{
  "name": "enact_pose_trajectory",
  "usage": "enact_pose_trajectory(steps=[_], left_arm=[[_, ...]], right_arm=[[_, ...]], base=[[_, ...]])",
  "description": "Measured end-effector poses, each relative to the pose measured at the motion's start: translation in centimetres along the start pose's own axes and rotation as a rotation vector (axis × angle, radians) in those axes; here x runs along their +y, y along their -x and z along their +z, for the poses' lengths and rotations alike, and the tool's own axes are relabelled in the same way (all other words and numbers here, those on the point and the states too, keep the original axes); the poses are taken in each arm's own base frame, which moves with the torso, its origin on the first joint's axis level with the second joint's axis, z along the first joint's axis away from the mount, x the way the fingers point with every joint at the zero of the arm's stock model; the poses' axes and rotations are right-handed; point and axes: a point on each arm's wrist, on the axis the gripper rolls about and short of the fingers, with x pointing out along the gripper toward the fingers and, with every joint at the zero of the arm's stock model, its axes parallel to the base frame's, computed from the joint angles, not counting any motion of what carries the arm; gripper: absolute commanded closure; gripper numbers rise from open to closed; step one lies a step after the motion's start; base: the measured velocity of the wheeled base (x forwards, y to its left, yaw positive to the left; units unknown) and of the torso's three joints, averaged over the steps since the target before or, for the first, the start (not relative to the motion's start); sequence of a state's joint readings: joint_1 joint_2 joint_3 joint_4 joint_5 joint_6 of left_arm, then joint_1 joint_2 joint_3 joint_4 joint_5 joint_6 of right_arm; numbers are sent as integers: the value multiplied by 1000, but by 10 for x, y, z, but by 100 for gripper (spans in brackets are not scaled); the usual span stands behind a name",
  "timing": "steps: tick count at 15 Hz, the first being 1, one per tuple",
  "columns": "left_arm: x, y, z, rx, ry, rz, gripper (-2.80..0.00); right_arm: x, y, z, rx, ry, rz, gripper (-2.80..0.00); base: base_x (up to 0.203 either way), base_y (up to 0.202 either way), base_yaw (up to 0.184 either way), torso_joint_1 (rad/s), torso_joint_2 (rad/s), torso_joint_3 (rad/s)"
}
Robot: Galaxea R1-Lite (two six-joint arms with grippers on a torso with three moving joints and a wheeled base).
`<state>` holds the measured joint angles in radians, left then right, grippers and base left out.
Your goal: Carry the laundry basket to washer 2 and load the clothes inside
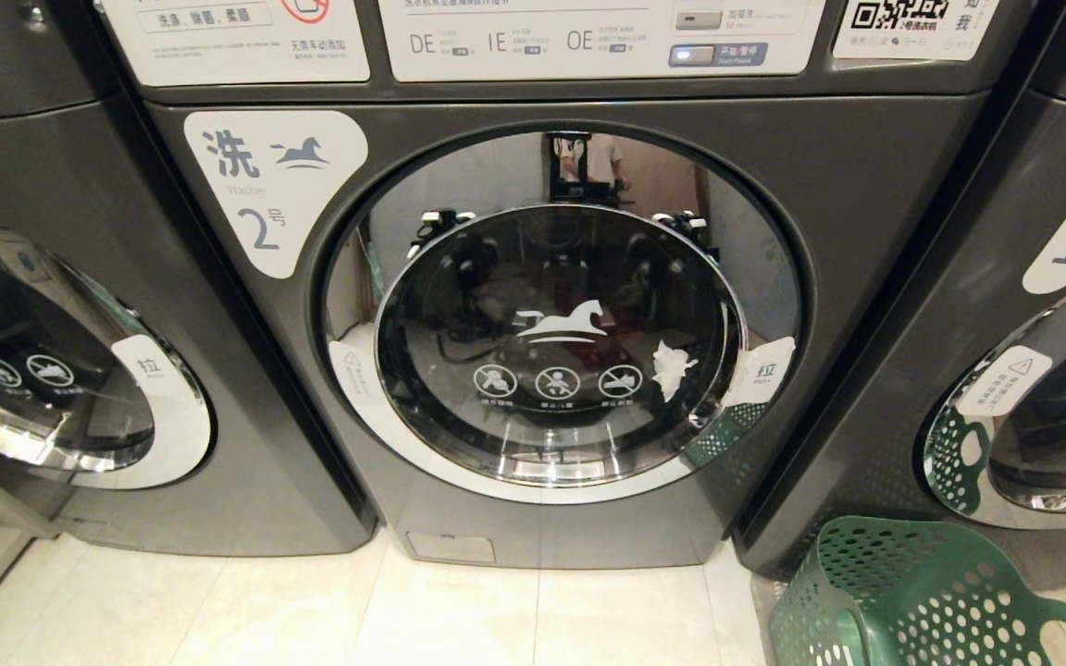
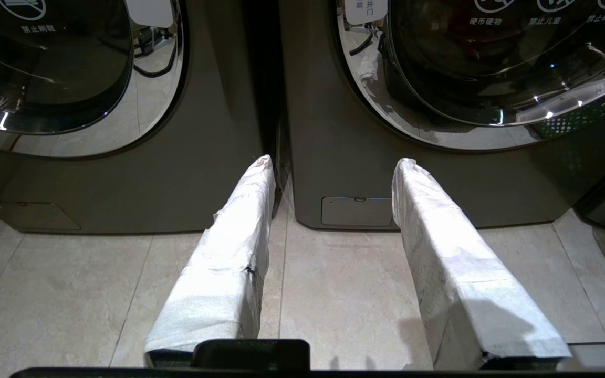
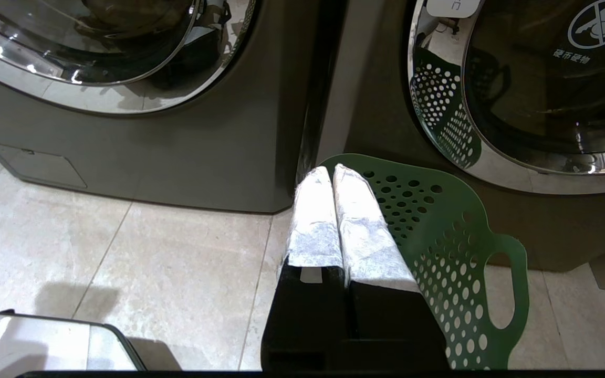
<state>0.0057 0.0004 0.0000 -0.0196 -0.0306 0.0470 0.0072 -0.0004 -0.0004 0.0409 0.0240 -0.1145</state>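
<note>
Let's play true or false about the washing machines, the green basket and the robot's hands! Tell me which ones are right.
1. The door of washer 2 is shut. True.
2. The green basket sits on top of a washer. False: it is on the floor, in front of the washer marked 1.
3. The right hand is shut with nothing between its fingers. True: it sits beside the basket's rim.
4. The left hand is holding a shirt. False: its fingers stand apart with nothing between them.
5. A big pile of clothes lies on the floor in front of washer 2. False: only bare tiles show there.
</note>
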Motion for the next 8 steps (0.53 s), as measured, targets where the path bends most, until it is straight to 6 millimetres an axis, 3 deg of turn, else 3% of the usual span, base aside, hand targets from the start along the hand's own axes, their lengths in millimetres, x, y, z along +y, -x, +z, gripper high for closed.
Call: enact_pose_trajectory(steps=[8], left_arm=[[0, 0, 0, 0, 0, 0, 0]], right_arm=[[0, 0, -1, 4, 8, 1, 0]], base=[[0, 0, 0, 0, 0, 0]])
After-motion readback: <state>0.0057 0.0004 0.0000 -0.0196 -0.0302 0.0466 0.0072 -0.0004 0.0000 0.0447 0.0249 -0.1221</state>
